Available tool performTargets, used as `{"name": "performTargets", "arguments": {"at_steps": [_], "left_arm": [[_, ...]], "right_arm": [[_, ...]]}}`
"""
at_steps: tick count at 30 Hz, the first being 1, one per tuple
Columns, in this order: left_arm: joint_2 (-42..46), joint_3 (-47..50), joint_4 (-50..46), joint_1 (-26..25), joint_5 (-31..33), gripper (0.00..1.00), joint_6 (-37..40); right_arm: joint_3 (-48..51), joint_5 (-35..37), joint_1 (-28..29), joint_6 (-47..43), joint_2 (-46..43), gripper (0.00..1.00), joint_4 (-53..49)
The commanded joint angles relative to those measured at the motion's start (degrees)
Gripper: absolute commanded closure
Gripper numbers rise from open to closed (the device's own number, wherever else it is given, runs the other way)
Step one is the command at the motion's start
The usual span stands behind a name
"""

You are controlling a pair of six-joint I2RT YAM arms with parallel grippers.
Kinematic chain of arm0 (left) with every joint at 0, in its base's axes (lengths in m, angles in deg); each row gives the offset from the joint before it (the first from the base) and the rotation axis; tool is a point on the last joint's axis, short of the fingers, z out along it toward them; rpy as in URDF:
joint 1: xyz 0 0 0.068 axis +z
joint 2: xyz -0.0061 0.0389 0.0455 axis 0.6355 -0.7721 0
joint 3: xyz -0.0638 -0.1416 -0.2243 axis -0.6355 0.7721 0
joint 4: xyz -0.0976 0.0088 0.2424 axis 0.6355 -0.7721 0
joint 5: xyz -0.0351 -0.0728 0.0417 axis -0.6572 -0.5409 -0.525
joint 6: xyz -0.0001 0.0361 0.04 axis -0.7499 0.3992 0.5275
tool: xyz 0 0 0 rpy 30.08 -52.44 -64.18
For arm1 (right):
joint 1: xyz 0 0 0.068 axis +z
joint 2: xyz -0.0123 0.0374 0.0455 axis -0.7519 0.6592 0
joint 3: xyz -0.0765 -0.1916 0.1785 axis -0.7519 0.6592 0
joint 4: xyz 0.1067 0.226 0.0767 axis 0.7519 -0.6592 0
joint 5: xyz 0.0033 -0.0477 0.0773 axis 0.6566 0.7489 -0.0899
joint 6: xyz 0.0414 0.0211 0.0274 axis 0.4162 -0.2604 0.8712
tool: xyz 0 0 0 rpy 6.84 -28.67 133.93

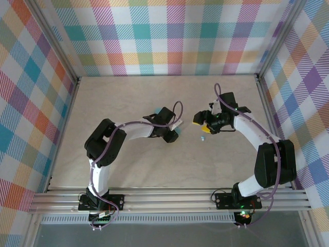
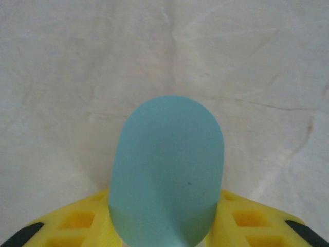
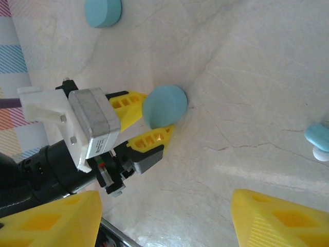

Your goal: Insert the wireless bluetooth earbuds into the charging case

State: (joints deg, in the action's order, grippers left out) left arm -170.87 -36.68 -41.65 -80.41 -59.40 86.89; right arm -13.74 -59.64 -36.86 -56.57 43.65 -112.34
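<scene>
A light blue pebble-shaped charging case (image 2: 167, 164) sits on the table between the yellow fingers (image 2: 77, 224) of my left gripper (image 2: 167, 221), which is shut on its two sides. From the right wrist the same case (image 3: 164, 105) shows pinched in the left gripper (image 3: 149, 121). From above, the left gripper (image 1: 171, 135) is at mid-table. One small pale blue earbud (image 3: 317, 136) with a white tip lies on the table to the right of it, also visible as a speck from above (image 1: 202, 138). My right gripper (image 1: 203, 123) hovers open just behind that earbud, with nothing between its fingers (image 3: 280, 221).
A second light blue case (image 3: 103, 11) lies on the table beyond the left gripper, partly hidden by the arm in the top view (image 1: 156, 112). Checked walls enclose the pale tabletop (image 1: 128, 170) on three sides.
</scene>
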Motion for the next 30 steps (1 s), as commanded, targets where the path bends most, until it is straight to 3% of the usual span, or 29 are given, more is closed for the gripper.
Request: {"name": "performTargets", "arguments": {"at_steps": [1, 15, 30], "left_arm": [[5.4, 2.7, 2.3, -0.9, -5.0, 0.67, 0.9], [17.0, 7.9, 3.3, -0.9, -14.3, 0.70, -2.8], [23.2, 9.3, 1.1, -1.5, -18.3, 0.71, -3.5]], "right_arm": [[1.0, -3.1, -0.1, -1.3, -1.0, 0.33, 1.2], [4.5, -12.5, 4.6, 3.5, -0.9, 0.31, 8.5], [1.4, -12.5, 8.8, 3.5, 0.0, 0.30, 7.4]]}}
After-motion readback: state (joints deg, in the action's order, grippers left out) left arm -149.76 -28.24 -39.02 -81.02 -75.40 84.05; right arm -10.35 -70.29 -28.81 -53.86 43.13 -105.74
